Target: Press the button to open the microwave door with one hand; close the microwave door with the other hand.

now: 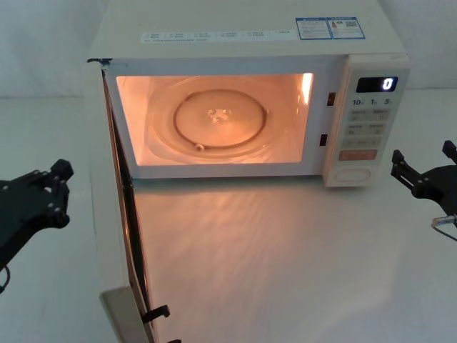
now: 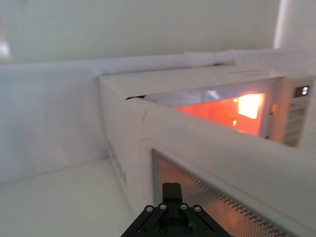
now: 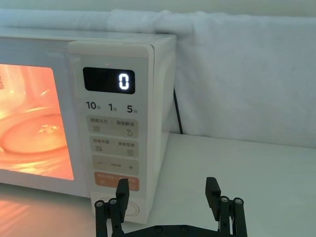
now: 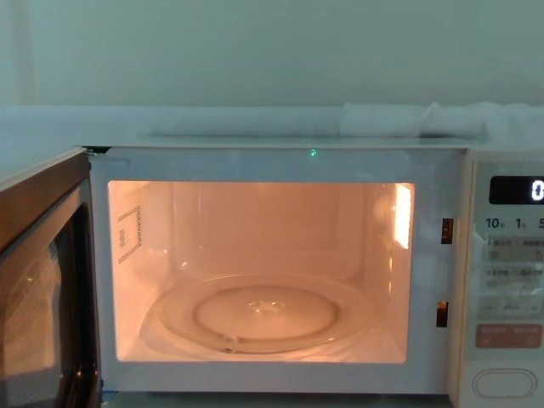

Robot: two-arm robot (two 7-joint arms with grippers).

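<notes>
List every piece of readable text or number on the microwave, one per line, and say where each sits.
"0": lit digital display at the top of the control panel.
"10", "1", "5": time keys under the display; their small unit marks are unreadable.
"−" and "+": key lower on the panel.
Other key labels, the orange-red key and the top stickers: too small to read.

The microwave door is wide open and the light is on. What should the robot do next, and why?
Probably swing the left tool in against the outer face of the door and push it shut. The door stands fully open with the oven lit, so the button seems already pressed; the right tool sits off the panel.
</notes>
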